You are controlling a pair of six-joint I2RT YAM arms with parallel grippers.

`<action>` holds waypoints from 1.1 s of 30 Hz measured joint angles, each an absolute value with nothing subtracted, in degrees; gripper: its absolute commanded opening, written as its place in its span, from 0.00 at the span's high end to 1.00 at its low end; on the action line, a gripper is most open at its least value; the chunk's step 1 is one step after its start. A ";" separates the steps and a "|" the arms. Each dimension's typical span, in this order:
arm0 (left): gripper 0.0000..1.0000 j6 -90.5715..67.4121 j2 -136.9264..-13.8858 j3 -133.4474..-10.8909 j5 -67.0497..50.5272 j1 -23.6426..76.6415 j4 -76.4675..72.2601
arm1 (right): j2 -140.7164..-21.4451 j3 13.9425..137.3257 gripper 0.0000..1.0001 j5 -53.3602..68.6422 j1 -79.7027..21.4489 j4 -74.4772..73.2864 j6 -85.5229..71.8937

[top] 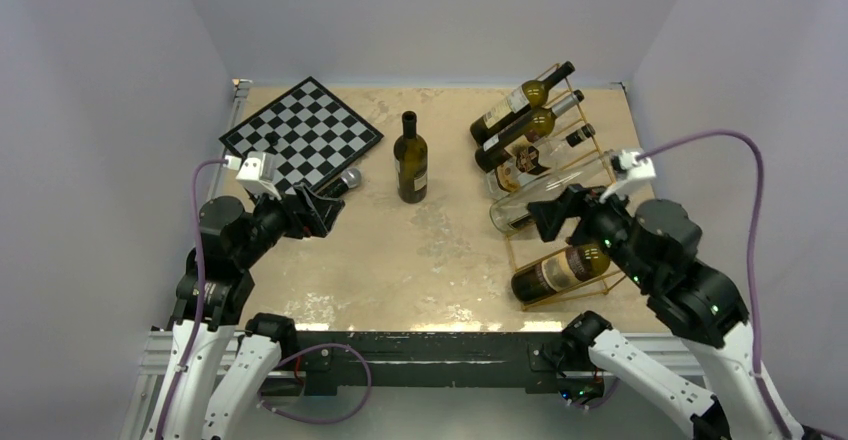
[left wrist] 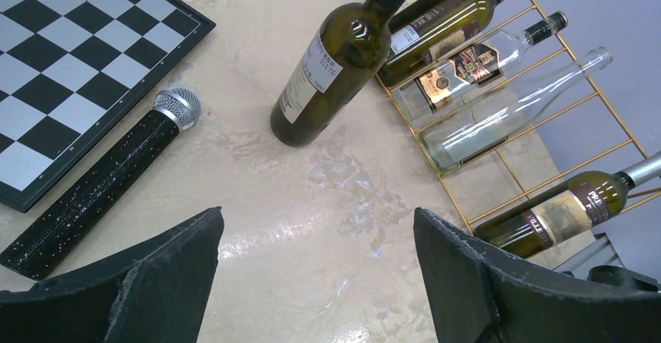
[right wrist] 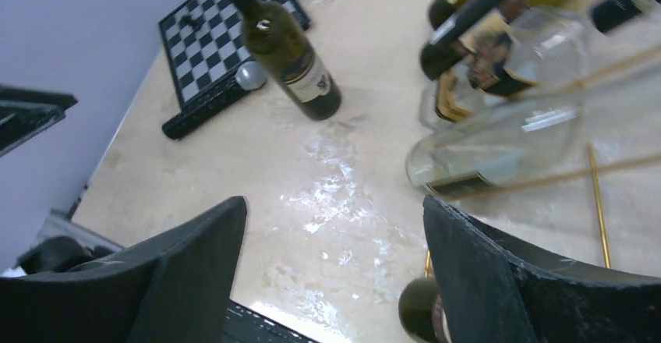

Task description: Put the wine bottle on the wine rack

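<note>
A dark green wine bottle (top: 410, 158) (left wrist: 331, 70) (right wrist: 292, 58) stands upright mid-table, apart from both grippers. The gold-rod wine rack (top: 511, 248) (left wrist: 513, 179) (right wrist: 599, 203) lies at the right and holds several slanted bottles, among them a clear one (top: 520, 210) and a dark one (top: 560, 270) at the front. My right gripper (top: 548, 215) (right wrist: 335, 206) hovers at the rack's left edge, between those two bottles. It is open, with bare table between its fingers. My left gripper (top: 320, 205) (left wrist: 318, 218) is open over the table left of the bottle and holds nothing.
A black-and-white chessboard (top: 300, 132) (left wrist: 70, 62) lies at the back left with a small dark piece on it. A sparkly black microphone (top: 340, 182) (left wrist: 101, 179) rests along its near edge, close to the left gripper. Walls close in three sides.
</note>
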State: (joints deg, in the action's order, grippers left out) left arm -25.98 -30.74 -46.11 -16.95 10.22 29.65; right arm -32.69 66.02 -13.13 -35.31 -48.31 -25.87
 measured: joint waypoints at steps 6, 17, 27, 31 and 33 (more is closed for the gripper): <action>0.05 -25.98 -30.57 -46.11 -16.93 10.22 29.65 | -44.42 67.51 0.01 -0.60 -35.33 -40.97 -20.10; 0.05 -25.98 -30.35 -46.11 -16.93 10.22 29.71 | -61.71 70.17 0.01 6.20 -36.05 -26.02 -16.34; 0.04 -25.98 -30.02 -46.11 -16.49 10.22 30.41 | -79.99 75.92 0.04 -0.97 -44.56 -11.84 -6.13; 0.04 -25.96 -29.93 -46.11 -16.29 10.22 31.03 | -87.33 81.56 0.21 -3.64 -45.36 -10.63 -3.18; 0.04 -25.96 -29.91 -46.11 -16.32 10.22 31.05 | -90.91 85.30 0.27 -5.45 -45.32 -10.70 -2.31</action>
